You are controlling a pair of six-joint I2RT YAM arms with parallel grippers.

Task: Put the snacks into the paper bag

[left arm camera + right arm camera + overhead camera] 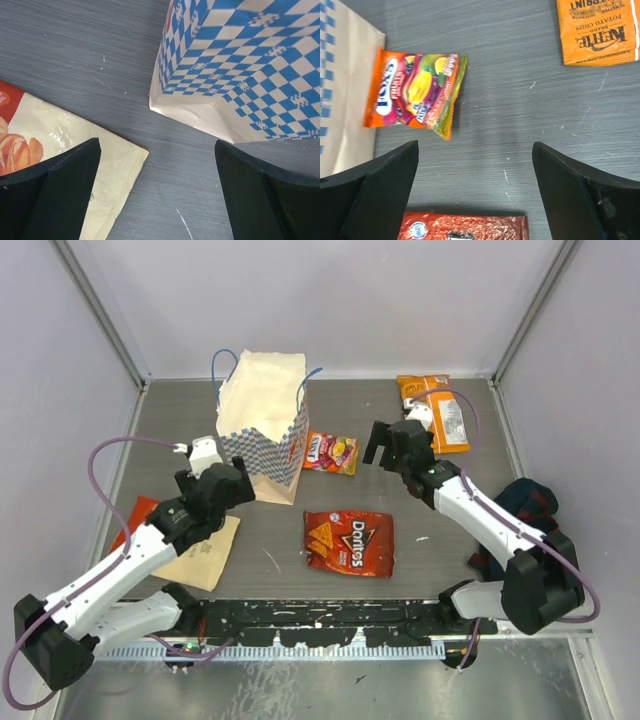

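The paper bag (262,425) stands upright at the back left, its mouth open; its checked band (240,65) fills the upper right of the left wrist view. A small pink-yellow candy pack (331,452) lies against the bag's right side. The red Doritos bag (349,542) lies flat mid-table. An orange pack (435,412) lies at the back right. A red-orange pack (205,555) with a cream panel lies partly under my left arm. My left gripper (232,480) hovers open by the bag's near corner, nothing between its fingers. My right gripper (385,440) hangs open just right of the candy pack (415,92), empty.
A dark navy cloth bag (525,500) with red trim sits at the right edge beside my right arm. White walls close in the grey table (290,530) on three sides. The cream-panelled pack's corner (65,135) lies under my left finger.
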